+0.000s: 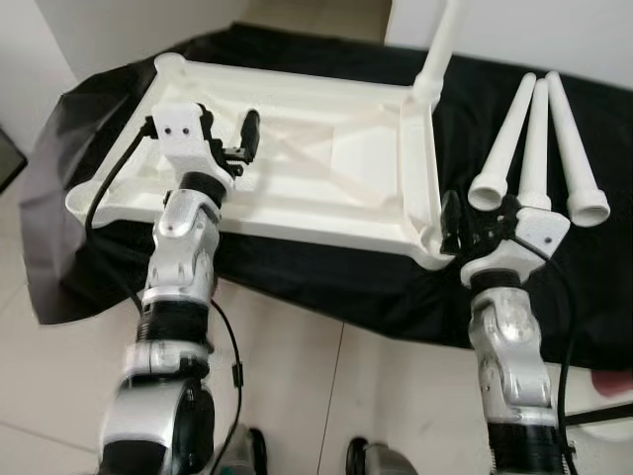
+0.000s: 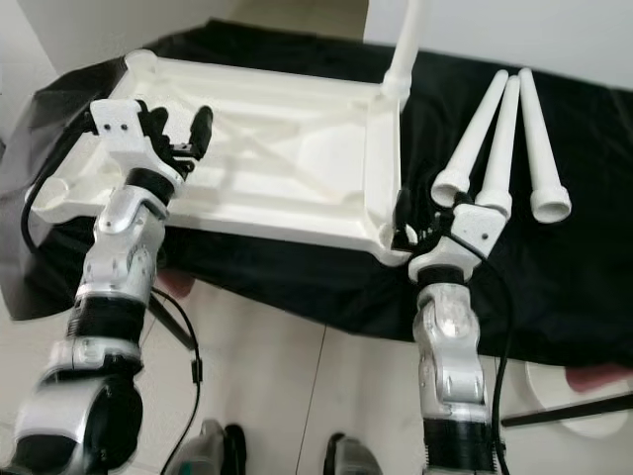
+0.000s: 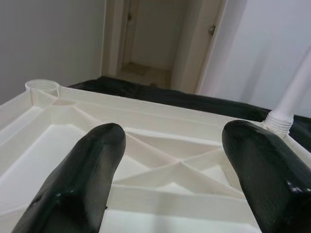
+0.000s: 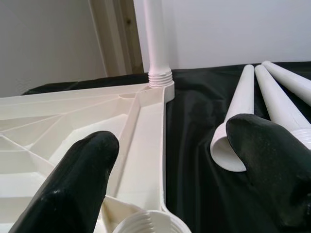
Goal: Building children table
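Note:
A white plastic table top (image 1: 326,148) lies upside down on a black cloth (image 1: 514,287). One white leg (image 1: 440,49) stands screwed into its far right corner. Three loose legs (image 1: 534,139) lie side by side on the cloth to the right. My left gripper (image 1: 229,134) hovers open over the top's near left part, its fingers (image 3: 82,179) empty. By the near right corner my right gripper (image 1: 477,223) is open and empty, just above the threaded corner socket (image 4: 146,224), with the nearest loose leg (image 4: 243,111) close beside one finger.
The cloth hangs over the low surface's near edge down to the tiled floor (image 1: 326,396). A white round base with a dark rod (image 2: 579,401) sits on the floor at the near right. White walls and a doorway (image 3: 150,39) lie beyond.

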`<state>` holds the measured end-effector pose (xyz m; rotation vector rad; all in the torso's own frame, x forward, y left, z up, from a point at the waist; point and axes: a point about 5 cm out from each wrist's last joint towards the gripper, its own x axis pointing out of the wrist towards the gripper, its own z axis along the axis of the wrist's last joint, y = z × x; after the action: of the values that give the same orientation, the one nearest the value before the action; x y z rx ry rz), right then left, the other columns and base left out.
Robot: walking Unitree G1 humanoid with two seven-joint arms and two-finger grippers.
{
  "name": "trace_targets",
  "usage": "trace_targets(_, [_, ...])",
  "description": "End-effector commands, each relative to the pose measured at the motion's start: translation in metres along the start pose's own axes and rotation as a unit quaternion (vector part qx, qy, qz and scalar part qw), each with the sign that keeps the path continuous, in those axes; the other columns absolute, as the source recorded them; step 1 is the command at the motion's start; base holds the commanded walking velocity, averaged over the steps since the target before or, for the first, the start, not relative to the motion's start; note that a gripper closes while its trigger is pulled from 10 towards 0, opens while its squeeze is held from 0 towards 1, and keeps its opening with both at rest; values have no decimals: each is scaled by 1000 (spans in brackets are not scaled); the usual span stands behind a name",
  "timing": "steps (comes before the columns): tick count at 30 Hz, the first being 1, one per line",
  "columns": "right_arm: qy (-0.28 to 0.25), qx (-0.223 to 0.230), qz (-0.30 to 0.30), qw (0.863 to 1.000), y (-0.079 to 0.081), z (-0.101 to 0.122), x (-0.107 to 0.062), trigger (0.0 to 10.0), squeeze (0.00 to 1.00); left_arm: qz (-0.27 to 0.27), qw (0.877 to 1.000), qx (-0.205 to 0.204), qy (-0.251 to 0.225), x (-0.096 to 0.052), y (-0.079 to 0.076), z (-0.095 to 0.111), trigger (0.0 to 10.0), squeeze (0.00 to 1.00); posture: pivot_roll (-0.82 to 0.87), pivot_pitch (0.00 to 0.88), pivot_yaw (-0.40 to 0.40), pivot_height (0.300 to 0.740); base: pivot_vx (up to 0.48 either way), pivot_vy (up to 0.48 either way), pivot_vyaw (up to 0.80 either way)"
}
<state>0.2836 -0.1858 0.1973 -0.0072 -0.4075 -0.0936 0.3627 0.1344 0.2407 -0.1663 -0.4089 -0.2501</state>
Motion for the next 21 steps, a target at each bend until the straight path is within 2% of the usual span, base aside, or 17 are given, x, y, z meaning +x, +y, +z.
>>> trace_targets(1, [6,3,2,1000,1,-1,-3,10000,0,10,1000,-4,-3,-2,-1,2,10000,0,21,115,-5,740,0,0,0])
trace_targets(5, [19,-3,20,1000,7,-11,-16,10000,0,0,999,32,3,-16,-8,-8,10000,0,58,100,-29,740,0,0,0])
trace_targets(9, [12,16,53,998,15,-15,-24,10000,0,6,999,33,-4,-27,-7,-19,10000,0,65,88,-33,740,0,0,0])
trace_targets(10, [8,25,58,998,17,-14,-28,10000,0,17,999,29,-7,-36,-6,-24,10000,0,55,94,-22,740,0,0,0])
trace_targets(13, [8,24,55,998,17,-14,-29,10000,0,27,999,24,0,-42,-5,-27,10000,0,48,97,-15,740,0,0,0])
trace_targets(15, [6,22,47,999,15,-14,-29,10000,0,29,999,17,20,-52,-7,-31,10000,0,40,104,-3,740,0,0,0])
trace_targets(17, [4,14,40,999,13,-12,-27,10000,0,18,999,33,22,-58,-12,-31,10000,0,44,114,-7,740,0,0,0])
trace_targets(21, [2,12,38,999,13,-11,-26,10000,0,7,999,39,23,-63,-16,-31,10000,0,34,117,-8,740,0,0,0])
